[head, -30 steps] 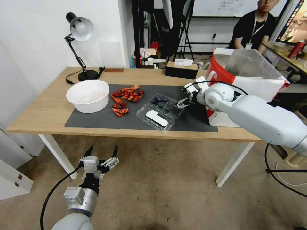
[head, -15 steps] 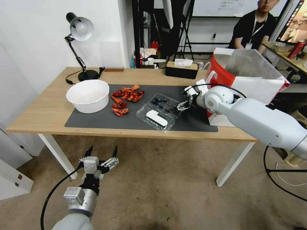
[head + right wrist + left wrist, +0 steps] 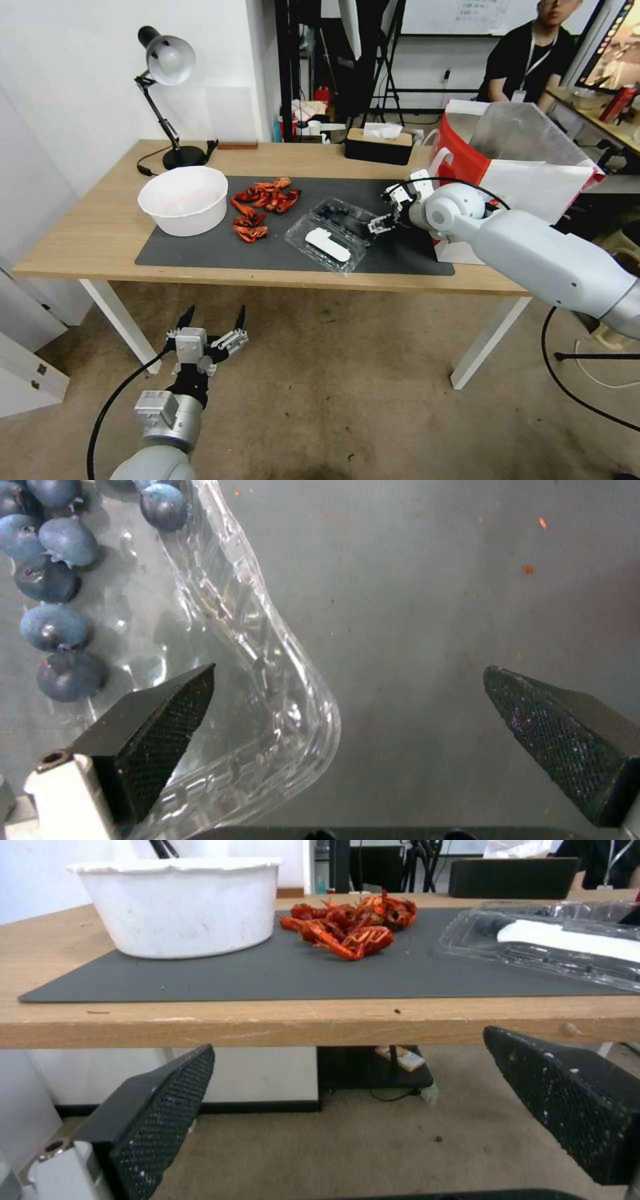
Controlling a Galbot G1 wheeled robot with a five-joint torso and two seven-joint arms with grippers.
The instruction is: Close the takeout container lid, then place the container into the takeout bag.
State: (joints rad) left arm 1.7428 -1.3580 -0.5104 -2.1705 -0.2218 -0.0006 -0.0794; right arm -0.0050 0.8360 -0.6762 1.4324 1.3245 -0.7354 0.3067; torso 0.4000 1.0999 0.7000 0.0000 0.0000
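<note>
On the mat, the open takeout container [image 3: 333,230] holds berries [image 3: 57,575]; right gripper [image 3: 385,210] spread, apparently empty.

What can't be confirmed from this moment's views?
- Head view: inside of the takeout bag, hidden by its own walls.
- Right wrist view: the lid, cut off; whether the right gripper touches the takeout container can't be told.
- Head view: berry count, too small.
</note>
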